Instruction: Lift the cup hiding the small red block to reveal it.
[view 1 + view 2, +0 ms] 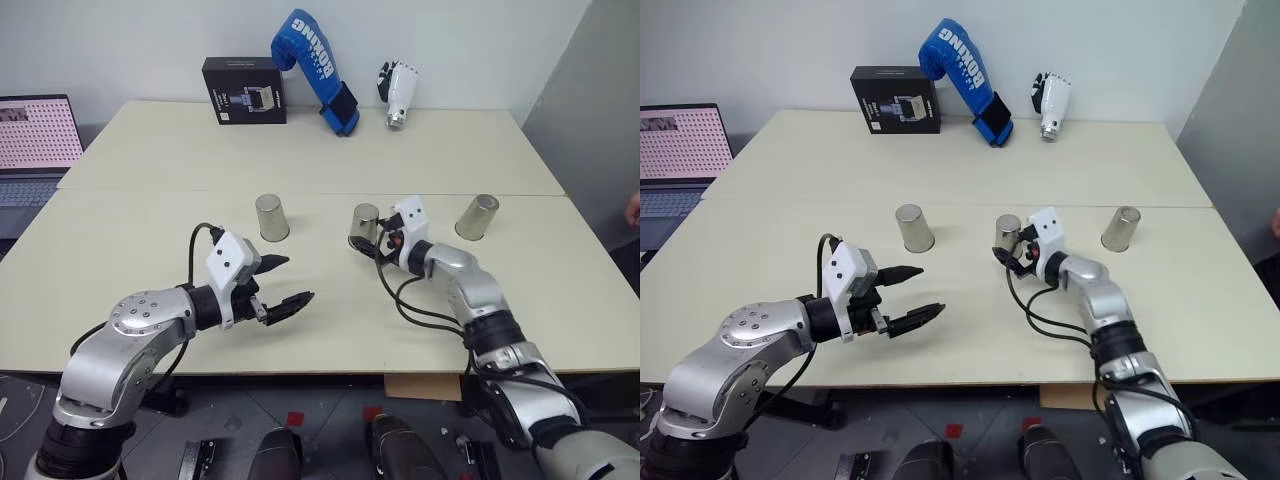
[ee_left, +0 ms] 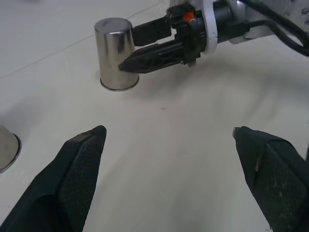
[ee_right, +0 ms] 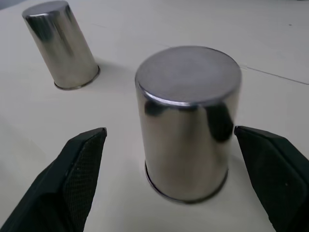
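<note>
I'm looking at three upturned steel cups in a row across the table (image 1: 150, 160), and I'll place everything off the middle cup (image 1: 365, 226). My right gripper (image 1: 374, 240) is right at it, fingers (image 3: 77, 179) spread wide, one on each side of the cup without touching it, holding nothing. Left of the middle cup stands the left cup (image 1: 271, 217); to its right, the right cup (image 1: 477, 217). My left gripper (image 1: 283, 286) hovers nearer me and left of the middle cup, fingers (image 2: 72, 179) also wide apart, empty. I can't see the small red block; all cups sit mouth-down. Beyond the middle cup lies a blue boxing glove (image 1: 315, 68) beside a black box (image 1: 244, 91).
</note>
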